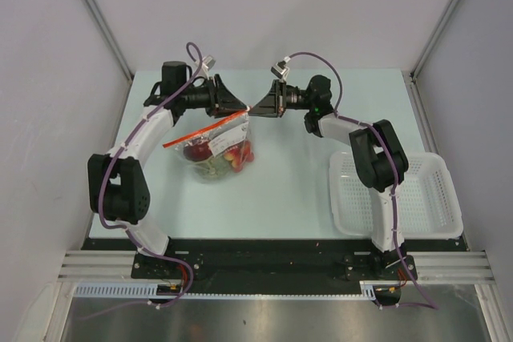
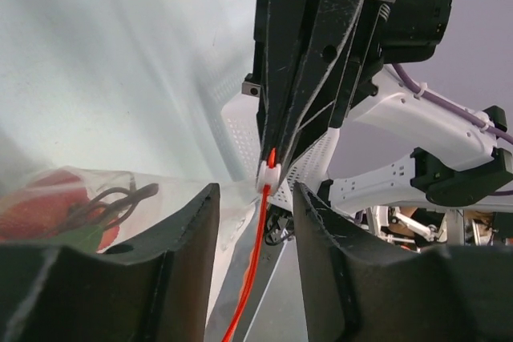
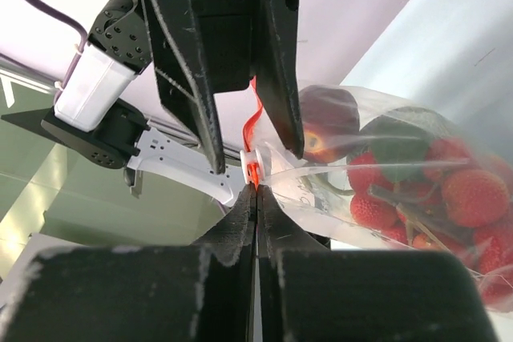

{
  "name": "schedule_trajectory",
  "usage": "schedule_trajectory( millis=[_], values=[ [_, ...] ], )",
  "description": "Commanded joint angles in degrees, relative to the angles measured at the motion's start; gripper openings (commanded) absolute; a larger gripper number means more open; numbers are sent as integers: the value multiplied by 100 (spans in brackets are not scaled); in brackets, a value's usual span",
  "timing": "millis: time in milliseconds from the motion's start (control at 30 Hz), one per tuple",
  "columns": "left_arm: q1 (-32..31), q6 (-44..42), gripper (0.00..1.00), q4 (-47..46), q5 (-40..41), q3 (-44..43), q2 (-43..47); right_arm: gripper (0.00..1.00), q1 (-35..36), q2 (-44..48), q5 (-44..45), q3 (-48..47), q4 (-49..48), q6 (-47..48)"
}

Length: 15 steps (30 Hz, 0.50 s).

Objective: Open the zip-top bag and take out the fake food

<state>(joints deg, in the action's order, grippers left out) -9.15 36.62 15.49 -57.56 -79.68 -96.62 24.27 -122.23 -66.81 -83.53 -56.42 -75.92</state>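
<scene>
Zip-top bag (image 1: 215,143) on table (image 1: 296,190), centre-left, mouth corner raised between arms. Film thin, soft, slippery; fake food (image 1: 220,156) probably light. Right gripper (image 3: 255,196) pinched tight on zip-top bag at white slider (image 3: 254,157). Left gripper (image 2: 255,238) jaws apart, straddling red zip strip (image 2: 250,278), holding nothing. Best hold: stiffer strip, not film.

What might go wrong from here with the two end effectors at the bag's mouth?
The right end effector is shut on just the end of the red zip strip; that small pinch may slip under a pull.
The left end effector stands open around the strip, so a pull may drag the whole zip-top bag and its fake food instead of opening it.
</scene>
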Motion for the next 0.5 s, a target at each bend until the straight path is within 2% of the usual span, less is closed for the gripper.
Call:
schedule_trajectory(
  millis=[0, 100, 300, 467],
  values=[
    [-210, 29, 47, -204, 52, -399, 118, 0, 16, 262, 36, -32, -317, -63],
    [-245, 47, 43, -239, 105, -434, 47, 0, -1, 305, 62, 3, -98, 42],
    [-316, -58, 27, -47, 175, -601, -59, 0, -63, 367, 141, 126, -17, 104],
    [-333, -103, 29, -28, 219, -575, -85, 0, -89, 376, 142, 126, -53, 42]
  ],
)
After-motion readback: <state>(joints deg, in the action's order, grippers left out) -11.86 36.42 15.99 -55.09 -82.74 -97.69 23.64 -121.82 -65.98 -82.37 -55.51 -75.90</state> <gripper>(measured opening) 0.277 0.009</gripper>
